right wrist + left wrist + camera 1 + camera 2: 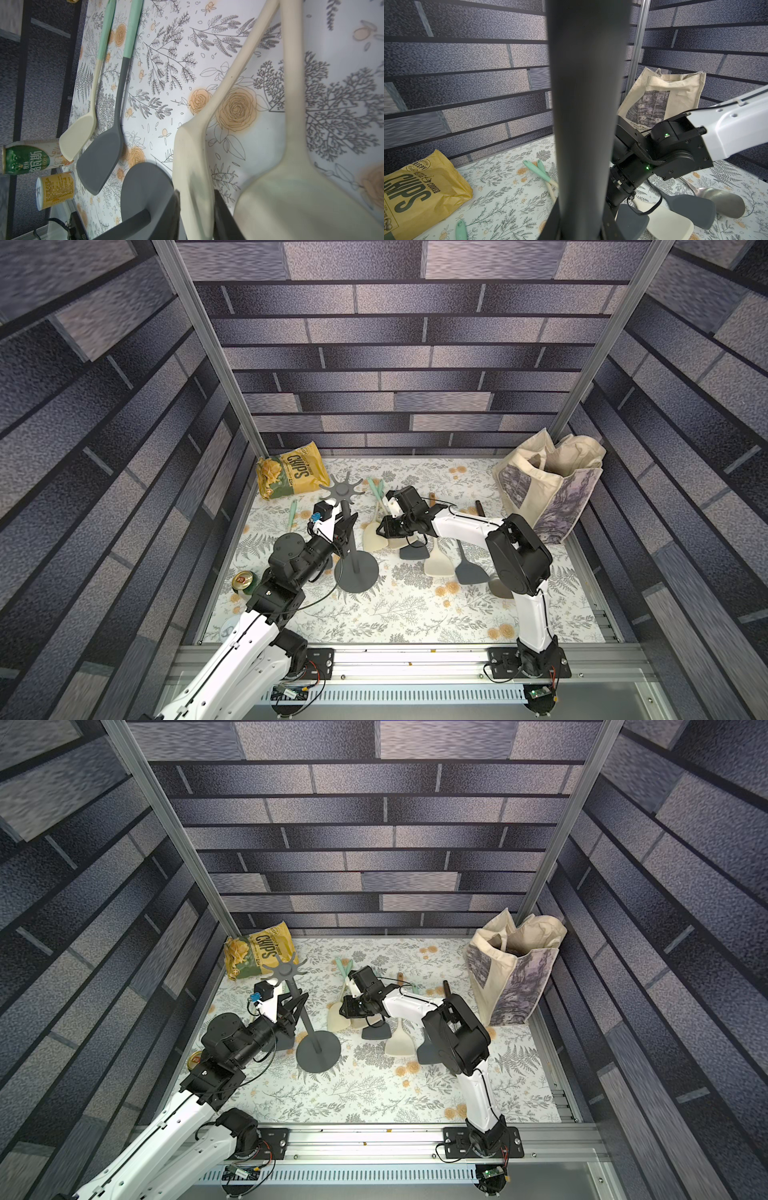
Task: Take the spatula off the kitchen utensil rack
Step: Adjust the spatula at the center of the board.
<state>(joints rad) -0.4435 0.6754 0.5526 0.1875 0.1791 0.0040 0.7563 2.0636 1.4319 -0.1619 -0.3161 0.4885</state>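
The pole of the kitchen utensil rack (pixel 587 104) stood clamped in the left hand (pixel 345 527) while the right hand (pixel 196 199) was closing on the blade of a cream spatula (pixel 193 162).

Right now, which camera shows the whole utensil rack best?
Both top views: the rack shows whole, top to bottom. The left wrist view sees only its pole, very close. The right wrist view catches its round base and a little pole.
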